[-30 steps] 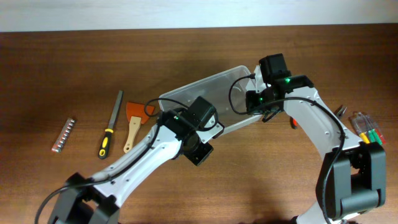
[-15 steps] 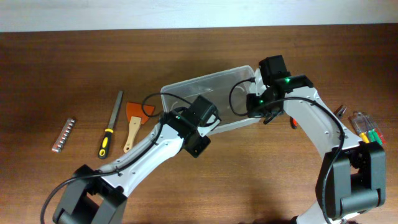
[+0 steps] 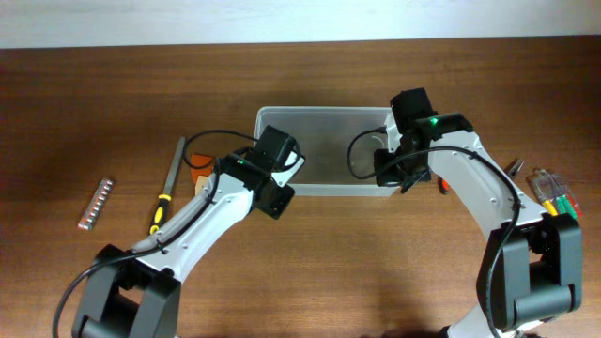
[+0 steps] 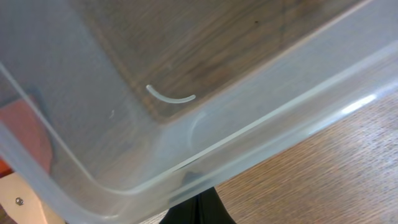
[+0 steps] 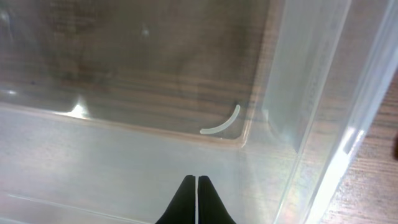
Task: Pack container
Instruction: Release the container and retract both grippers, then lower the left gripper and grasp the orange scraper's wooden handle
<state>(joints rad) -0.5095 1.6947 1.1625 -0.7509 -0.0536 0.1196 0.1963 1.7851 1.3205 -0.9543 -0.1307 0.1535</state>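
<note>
Bracing the container (image 3: 324, 145) at both near corners.

Showing the container lying flat, mouth up, at mid-tabletop (image 3: 113, 94), long sides running left to right. Setting the left gripper (image 4: 199, 208) at the near-left corner, its tip partly hidden behind the clear rim, the jaws together. Setting the right gripper (image 5: 196, 185) at the near-right corner, jaws pressed together with only a thin seam between them, tips pointing at the near wall. Showing an orange scraper (image 3: 200, 176) just beside the container's left end, visible through the wall in the left wrist view; a file (image 3: 167, 188) and a bit strip (image 3: 95, 204) lying farther left; a bit case (image 3: 554, 192) lying at the right tabletop edge, well apart.
</note>
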